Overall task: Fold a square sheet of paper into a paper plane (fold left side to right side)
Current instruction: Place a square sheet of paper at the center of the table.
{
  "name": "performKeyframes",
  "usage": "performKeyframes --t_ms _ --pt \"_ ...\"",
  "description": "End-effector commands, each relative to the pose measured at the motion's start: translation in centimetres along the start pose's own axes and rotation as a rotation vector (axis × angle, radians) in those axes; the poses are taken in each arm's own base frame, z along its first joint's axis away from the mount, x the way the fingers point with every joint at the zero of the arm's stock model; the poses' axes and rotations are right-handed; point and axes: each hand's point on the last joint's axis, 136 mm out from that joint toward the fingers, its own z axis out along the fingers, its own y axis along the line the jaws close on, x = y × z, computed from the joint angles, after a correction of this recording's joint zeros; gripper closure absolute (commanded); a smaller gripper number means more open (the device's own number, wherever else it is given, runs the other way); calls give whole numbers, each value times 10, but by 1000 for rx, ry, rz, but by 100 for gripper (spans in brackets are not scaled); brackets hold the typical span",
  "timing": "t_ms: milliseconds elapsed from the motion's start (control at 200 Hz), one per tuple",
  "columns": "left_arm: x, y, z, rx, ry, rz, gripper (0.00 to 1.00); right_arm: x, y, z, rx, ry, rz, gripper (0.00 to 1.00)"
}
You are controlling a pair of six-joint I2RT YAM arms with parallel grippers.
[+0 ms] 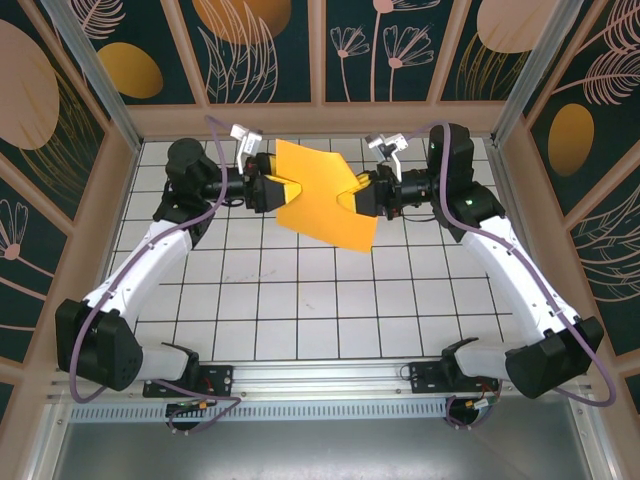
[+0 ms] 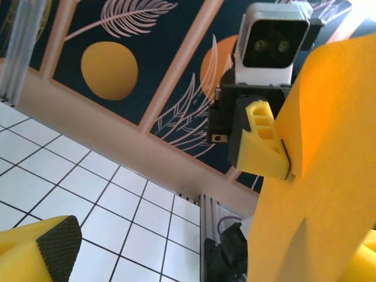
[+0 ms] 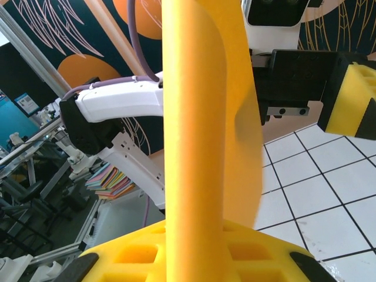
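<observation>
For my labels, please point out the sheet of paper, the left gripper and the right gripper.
sheet of paper (image 1: 318, 200): top view, middle of the sheet.
left gripper (image 1: 277, 192): top view, between its fingertips.
right gripper (image 1: 355, 197): top view, between its fingertips.

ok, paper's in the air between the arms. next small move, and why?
Probably close the left gripper on the left edge of the square sheet of paper. Only the right gripper pinches it, up off the tiles; the left's fingers stand wide open around that edge. A second hold would steady it.
</observation>
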Motion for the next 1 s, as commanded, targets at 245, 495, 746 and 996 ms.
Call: performKeyframes --t_ms 245,495,746,996 --pt "15 -11 3 50 51 43 66 0 -29 -17 143 -39 11 78" --pt "32 11 2 -28 38 -44 100 11 -67 -38 312 -65 87 63" --pt "93 75 -2 -187 11 -337 100 58 -148 -108 851 -102 265 23" --pt "171 142 -9 -362 49 -619 100 122 -182 -125 996 -89 417 20"
